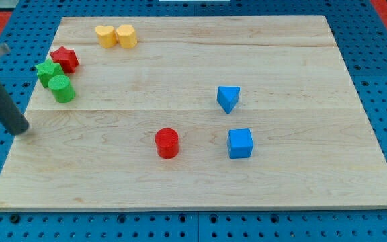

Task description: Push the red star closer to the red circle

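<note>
The red star (65, 59) lies near the board's upper left, touching a green star (48, 71) just below and to its left. The red circle (167, 142) stands near the board's middle, toward the view's bottom, far from the star. My tip (22, 128) is at the board's left edge, below and left of the green blocks, touching no block.
A green cylinder (62, 89) sits right under the green star. A yellow heart (105, 35) and a yellow hexagon (126, 35) sit together at the top. A blue triangle (228, 98) and a blue cube (240, 143) lie right of centre. The wooden board (314, 181) rests on a blue pegboard.
</note>
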Robot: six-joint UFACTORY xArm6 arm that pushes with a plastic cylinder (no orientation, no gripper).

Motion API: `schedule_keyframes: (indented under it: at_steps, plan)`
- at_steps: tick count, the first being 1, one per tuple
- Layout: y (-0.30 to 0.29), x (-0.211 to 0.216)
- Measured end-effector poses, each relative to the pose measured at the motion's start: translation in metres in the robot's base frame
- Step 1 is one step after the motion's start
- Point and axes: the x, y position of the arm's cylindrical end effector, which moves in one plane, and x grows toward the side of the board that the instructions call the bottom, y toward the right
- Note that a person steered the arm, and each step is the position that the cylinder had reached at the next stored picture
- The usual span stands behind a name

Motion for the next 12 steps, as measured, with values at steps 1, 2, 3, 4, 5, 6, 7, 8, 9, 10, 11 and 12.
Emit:
schedule_keyframes:
  at_steps: [1,2,3,4,5,6,7,8,9,10,11,12]
  plan:
    - [-0.004,-0.045]
    - [-0.004,-0.054]
    - [-0.003,-0.065]
    - [-0.003,-0.096]
    - [-0.003,-0.119]
    - [-0.003,-0.139]
    - [0.007,-0.152]
    - [0.028,-0.154]
    - [0.049,-0.154]
    - [0.067,-0.154]
    - [0.098,-0.154]
    - [0.128,-0.139]
